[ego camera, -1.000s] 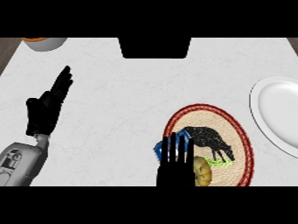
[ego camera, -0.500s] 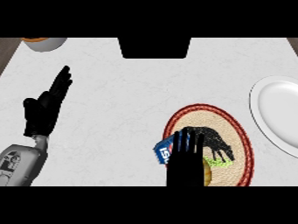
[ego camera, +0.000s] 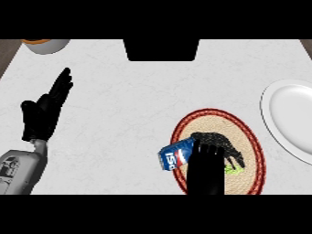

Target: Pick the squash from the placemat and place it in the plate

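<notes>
My right hand (ego camera: 206, 170) is low over the round woven placemat (ego camera: 247, 137), which has a red rim and a black animal figure. Its fingers curl downward over the spot where the squash lay, and the squash itself is hidden beneath the hand. The white plate (ego camera: 298, 119) lies to the right of the placemat, apart from it, with nothing on it. At the far left my left hand (ego camera: 45, 109) rests open with its fingers pointing up.
A blue can (ego camera: 175, 155) lies tilted on the placemat's left edge, touching my right hand's left side. A bowl (ego camera: 47, 45) sits at the counter's far left corner. A black block (ego camera: 162, 49) stands at the back centre.
My right hand has moved to the right and its fingers have bent down over the squash, which showed beside the hand before. The left hand has not moved.
</notes>
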